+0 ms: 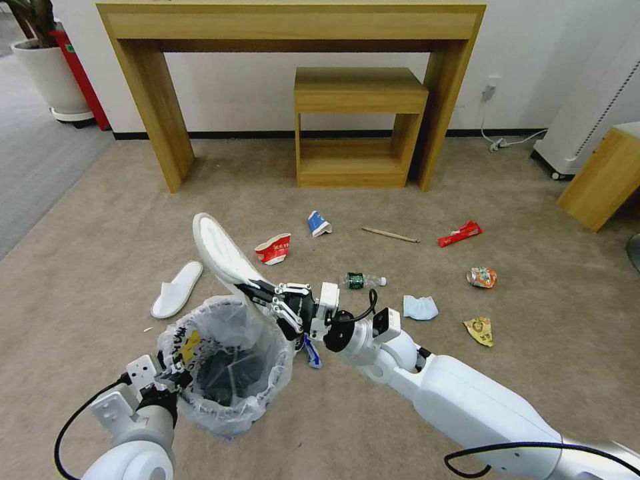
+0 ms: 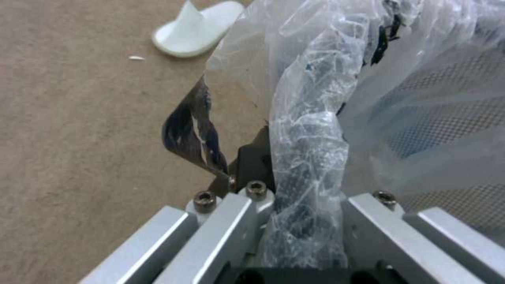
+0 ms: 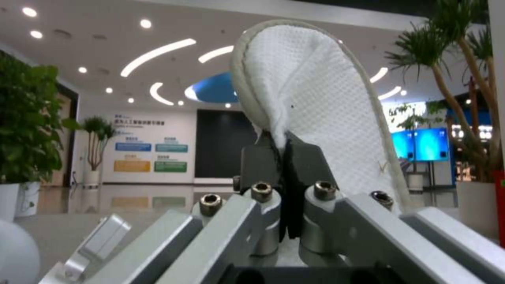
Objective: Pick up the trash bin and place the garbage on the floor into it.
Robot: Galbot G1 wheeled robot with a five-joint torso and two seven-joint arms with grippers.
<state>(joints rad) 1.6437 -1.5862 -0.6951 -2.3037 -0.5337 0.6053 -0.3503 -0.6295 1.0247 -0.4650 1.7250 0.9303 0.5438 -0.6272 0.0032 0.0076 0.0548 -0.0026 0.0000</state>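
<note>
Right hand [image 1: 257, 293] grips slipper [image 1: 220, 250] above trash bin [image 1: 227, 360].

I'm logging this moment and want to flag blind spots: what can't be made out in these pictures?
- Head view: what lies inside the trash bin is unreadable, dark under the crinkled liner.
- Head view: the blue scrap on the floor is part hidden by the right claw holding the slipper.
- Left wrist view: the left claw grips bag-covered rim; plastic hides the fingertips.
- Head view: the can label is too small.
</note>
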